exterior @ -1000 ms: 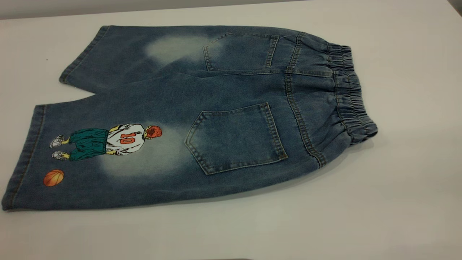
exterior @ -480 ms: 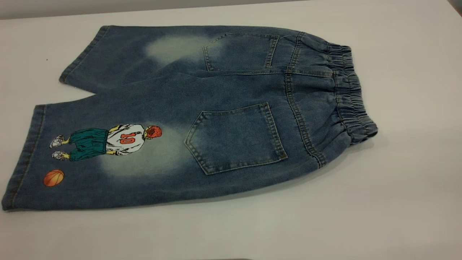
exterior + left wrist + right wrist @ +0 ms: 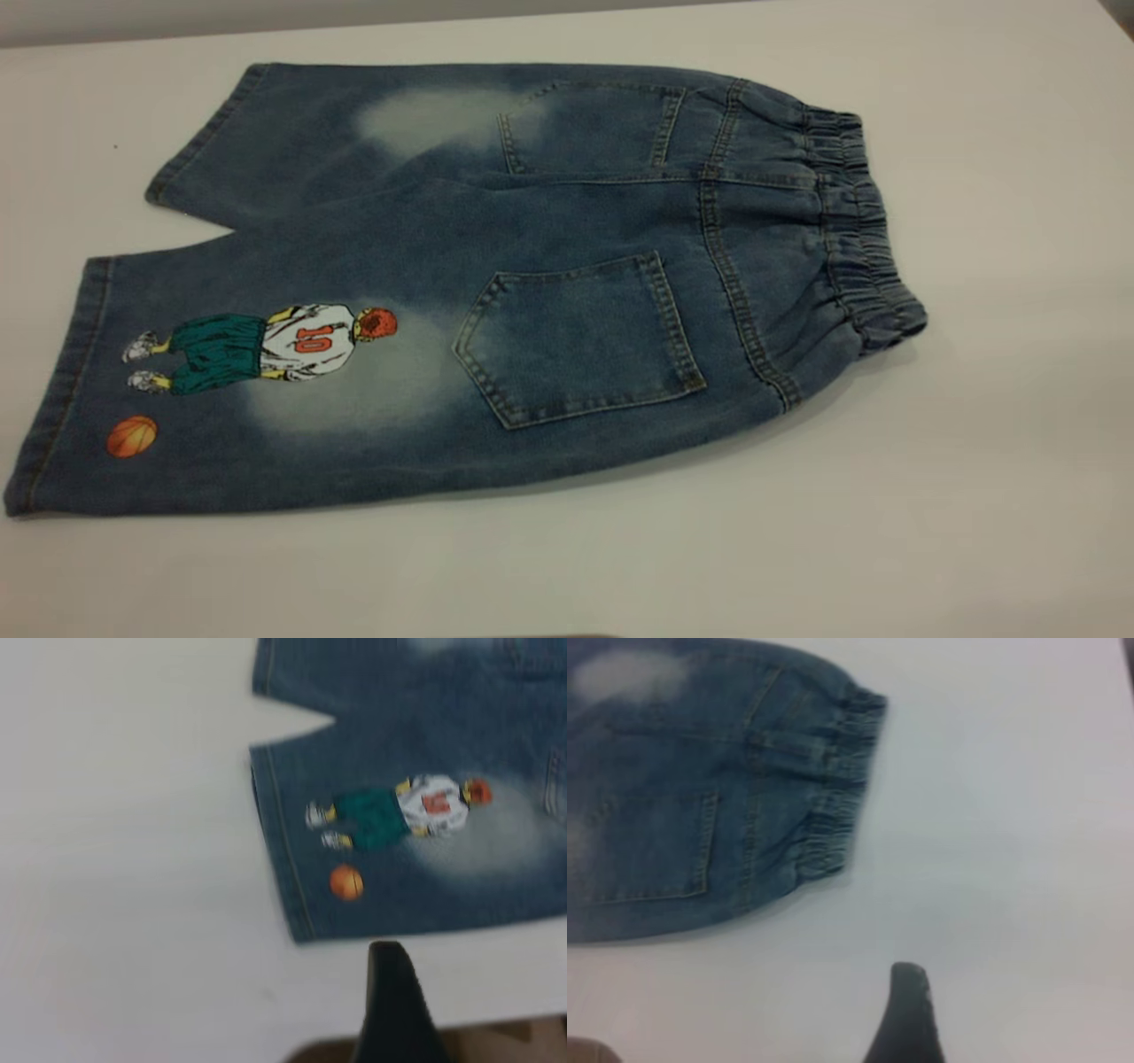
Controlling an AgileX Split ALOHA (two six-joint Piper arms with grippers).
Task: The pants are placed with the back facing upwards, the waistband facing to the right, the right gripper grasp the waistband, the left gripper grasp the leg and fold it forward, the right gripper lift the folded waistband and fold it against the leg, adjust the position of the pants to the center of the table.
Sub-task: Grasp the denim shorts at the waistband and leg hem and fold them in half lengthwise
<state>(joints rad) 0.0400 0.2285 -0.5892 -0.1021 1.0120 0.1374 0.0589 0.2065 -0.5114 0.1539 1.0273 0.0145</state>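
Note:
The blue denim pants (image 3: 532,266) lie flat on the white table (image 3: 974,496), back pockets up. Their elastic waistband (image 3: 859,230) points right and both legs point left. The near leg (image 3: 221,408) carries a print of a player numbered 10 (image 3: 266,348) and an orange basketball (image 3: 132,436); the far leg (image 3: 266,133) is plain. Neither gripper appears in the exterior view. A black part of my left gripper (image 3: 390,1001) hovers over bare table just off the near leg's hem (image 3: 282,859). My right gripper (image 3: 908,1010) hangs over bare table, apart from the waistband (image 3: 842,788).
White tabletop surrounds the pants, widest to the right of the waistband and along the front. The table's far edge (image 3: 354,25) runs along the top of the exterior view. The near table edge (image 3: 496,1028) shows in the left wrist view.

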